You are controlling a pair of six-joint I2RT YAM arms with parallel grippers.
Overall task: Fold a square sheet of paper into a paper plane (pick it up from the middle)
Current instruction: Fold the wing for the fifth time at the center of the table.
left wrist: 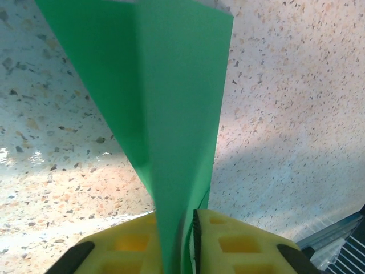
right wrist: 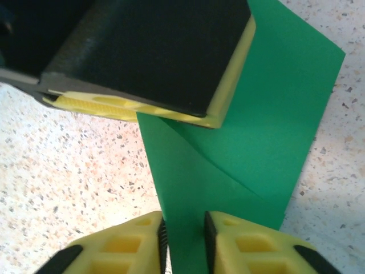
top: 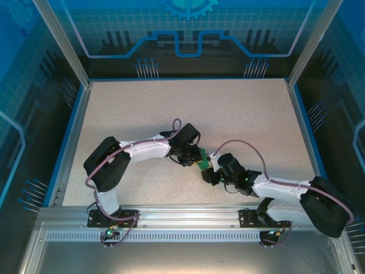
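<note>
1. Nearest in the top view, both arm bases sit on an aluminium rail (top: pixel 182 214) along the 6 o'clock edge of the bench (top: pixel 228 108). The left arm (top: pixel 108 165) reaches toward 2 o'clock and the right arm (top: pixel 296 191) toward 10 o'clock.
2. The arms meet a little toward 6 o'clock from the bench's middle, at the folded green paper (top: pixel 203 161).
3. The right end effector (top: pixel 212 170) sits at the paper's 5 o'clock. In its wrist view its yellow pads (right wrist: pixel 137 245) stand narrowly parted, with a strip of the paper showing between them. Whether either pad touches the paper is hard to tell.
4. The left end effector (top: pixel 194 158) sits at the paper's 9 o'clock. In its wrist view the pads are pinched on the paper's narrow end. From there the paper widens toward 12 o'clock, with a crease up its middle and a soft shadow on the speckled bench.
5. In the right wrist view, the left end effector's black finger (right wrist: pixel 154 51) lies across the paper at 11 o'clock, with a diagonal fold edge just below it.
6. Farthest off, the bench runs to a blue rim (top: pixel 188 79), and a blue patterned panel (top: pixel 188 28) stands at 12 o'clock.
</note>
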